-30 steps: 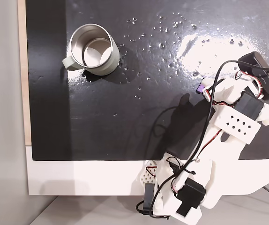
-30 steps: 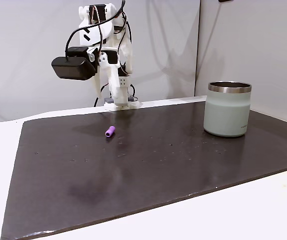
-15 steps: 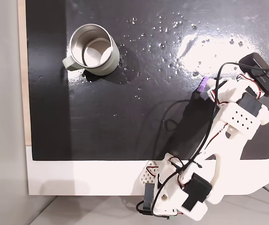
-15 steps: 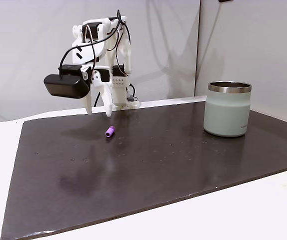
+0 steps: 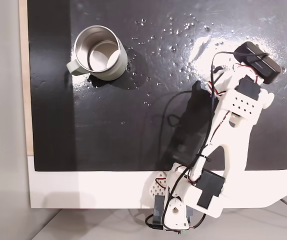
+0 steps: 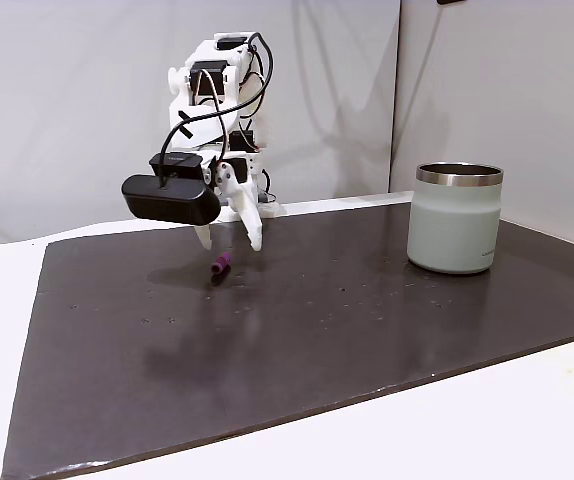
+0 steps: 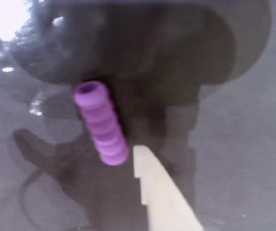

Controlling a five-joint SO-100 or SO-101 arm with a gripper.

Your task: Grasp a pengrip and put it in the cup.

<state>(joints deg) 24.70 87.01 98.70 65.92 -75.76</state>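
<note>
Two white fingers [image 7: 150, 192] spread wide apart in the wrist view, one rising from the bottom edge right of centre, the other a sliver at the lower left corner. Nothing held between them. Gripper [image 6: 229, 238] hanging low over the black mat [image 6: 367, 330] in the side-on fixed view, tips pointing down, apart from the surface as far as can be told.

Purple ribbed pengrip [image 7: 101, 123] lying on the mat in the middle left of the wrist view, tilted, its open end toward the top of the frame, its lower end just beside the tip of the right-hand finger; touching or not, cannot tell. Same pengrip [image 6: 219, 266] in the side-on fixed view left of centre, flat on the mat, just below and between the two finger tips. Hidden under the arm in the top-down fixed view.

White printed arm [image 5: 231, 130] reaching from the bottom centre of the top-down fixed view up toward the upper right, with a black camera block [image 5: 257, 62] at its far end and red and black wires along it.

Metal cup [image 5: 99, 52] upright in the upper left of the top-down view, shiny inside, handle pointing left; well apart from the gripper. Same cup [image 6: 455, 217] at the right of the side-on view, pale grey-green wall, steel rim.
</note>
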